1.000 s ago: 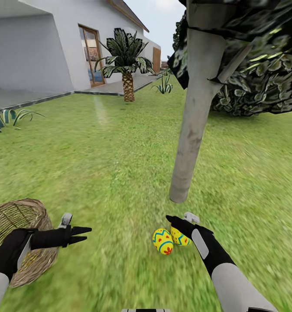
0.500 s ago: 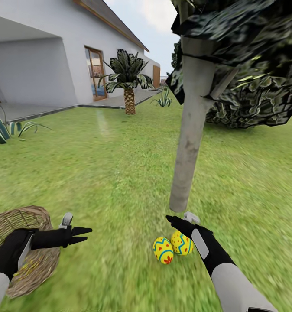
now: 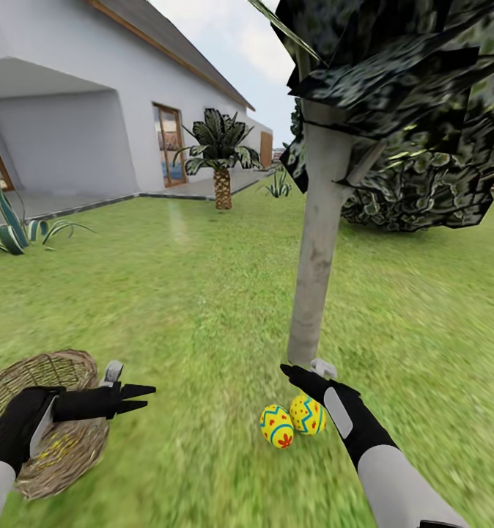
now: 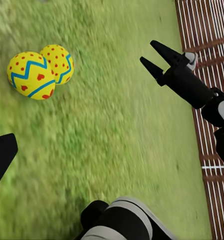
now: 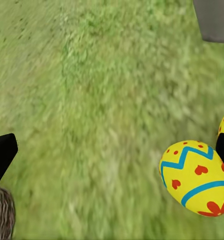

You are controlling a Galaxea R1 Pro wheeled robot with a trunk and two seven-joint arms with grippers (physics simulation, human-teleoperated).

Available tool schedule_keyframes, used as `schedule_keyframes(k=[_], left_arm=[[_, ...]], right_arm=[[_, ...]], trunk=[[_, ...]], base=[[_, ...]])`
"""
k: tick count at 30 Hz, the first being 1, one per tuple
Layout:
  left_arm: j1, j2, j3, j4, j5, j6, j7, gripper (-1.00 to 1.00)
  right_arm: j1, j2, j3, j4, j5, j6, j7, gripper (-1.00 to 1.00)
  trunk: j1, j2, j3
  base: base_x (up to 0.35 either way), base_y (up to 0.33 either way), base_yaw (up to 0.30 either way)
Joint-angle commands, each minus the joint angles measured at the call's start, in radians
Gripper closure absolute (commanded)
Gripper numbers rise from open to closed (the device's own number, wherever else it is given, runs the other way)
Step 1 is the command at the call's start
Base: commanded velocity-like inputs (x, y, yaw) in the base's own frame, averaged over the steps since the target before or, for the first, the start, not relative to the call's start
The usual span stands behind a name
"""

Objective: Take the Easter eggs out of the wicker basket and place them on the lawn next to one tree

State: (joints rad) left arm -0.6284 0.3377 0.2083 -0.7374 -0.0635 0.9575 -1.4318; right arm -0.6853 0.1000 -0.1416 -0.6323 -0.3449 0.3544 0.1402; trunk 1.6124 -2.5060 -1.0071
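Two yellow Easter eggs (image 3: 276, 426) (image 3: 308, 414) with red dots and blue zigzags lie touching on the lawn (image 3: 203, 308), just in front of the tree's pale grey trunk (image 3: 316, 271). My right gripper (image 3: 285, 369) hovers open just above them, nothing in it; the near egg (image 5: 194, 177) lies by one fingertip. The wicker basket (image 3: 27, 374) sits at lower left, partly behind my left arm. A yellowish patch shows inside it; I cannot tell if it is the third egg. My left gripper (image 3: 150, 395) is open and empty beside the basket's rim.
A white house (image 3: 93, 125) with a paved patio runs along the back left. A short palm (image 3: 221, 158) stands by it, a spiky striped plant (image 3: 12, 231) at far left. Dark foliage (image 3: 408, 110) overhangs the trunk. A brown slatted fence (image 4: 206, 30) borders the grass.
The whole picture has shifted, so the head camera has moved and shows more sky and roof. Both grippers keep the same pose. The eggs and basket lie still.
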Motion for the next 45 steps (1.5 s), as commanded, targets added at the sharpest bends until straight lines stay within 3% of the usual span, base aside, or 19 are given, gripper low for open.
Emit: schedule_keyframes(k=[1, 26, 45], left_arm=[[-0.001, 0.000, 0.003, 0.000, -0.007, 0.010, -0.007, -1.00], [-0.001, 0.002, 0.003, 0.000, -0.007, 0.010, -0.008, -1.00], [-0.001, 0.007, 0.005, 0.000, -0.005, 0.009, -0.012, -1.00]], right_arm=[[0.000, 0.001, -0.006, -0.001, -0.003, 0.007, 0.004, -1.00], [0.000, 0.002, -0.004, -0.001, -0.004, 0.011, 0.004, -1.00], [0.000, 0.003, -0.004, -0.001, -0.003, 0.011, 0.003, -1.00]], trunk=[[-0.001, 0.000, 0.003], [-0.012, 0.006, 0.087], [-0.012, 0.006, 0.060]], base=[[-0.002, 0.000, 0.094], [0.000, 0.000, 0.204], [-0.110, 0.073, 0.158]])
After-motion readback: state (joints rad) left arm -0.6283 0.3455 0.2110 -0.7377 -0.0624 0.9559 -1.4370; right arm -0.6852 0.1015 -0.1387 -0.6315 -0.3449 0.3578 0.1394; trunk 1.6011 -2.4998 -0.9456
